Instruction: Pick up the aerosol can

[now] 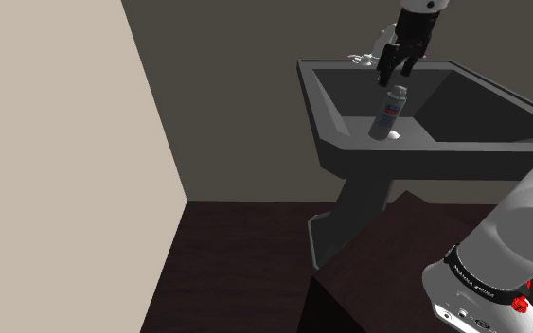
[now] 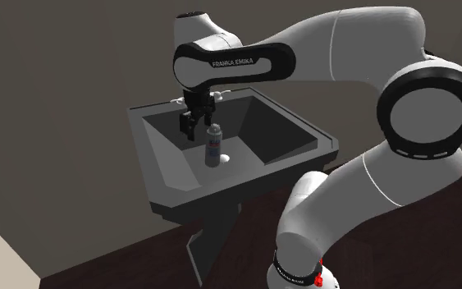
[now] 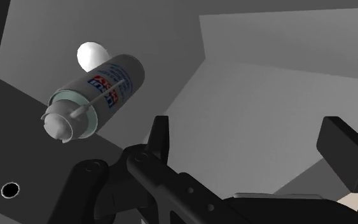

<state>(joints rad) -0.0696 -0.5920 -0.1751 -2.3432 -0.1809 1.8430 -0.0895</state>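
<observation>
Aerosol can (image 1: 390, 112), grey with a blue and red label, stands on its base in the dark grey pedestal sink (image 1: 368, 151), touching the white drain (image 1: 393, 135). The black gripper (image 1: 397, 78) hangs just above with jaws released, grasping nothing. In the shoulder view the can sits at 6 o'clock from the fingertips. In the wrist view it lies outside the jaws, not between them.

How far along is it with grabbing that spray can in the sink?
Done: the hand is over the sink, just above the standing aerosol can. In hand: fingers open, can beside them, not held. Left: line up, close, lift.
</observation>
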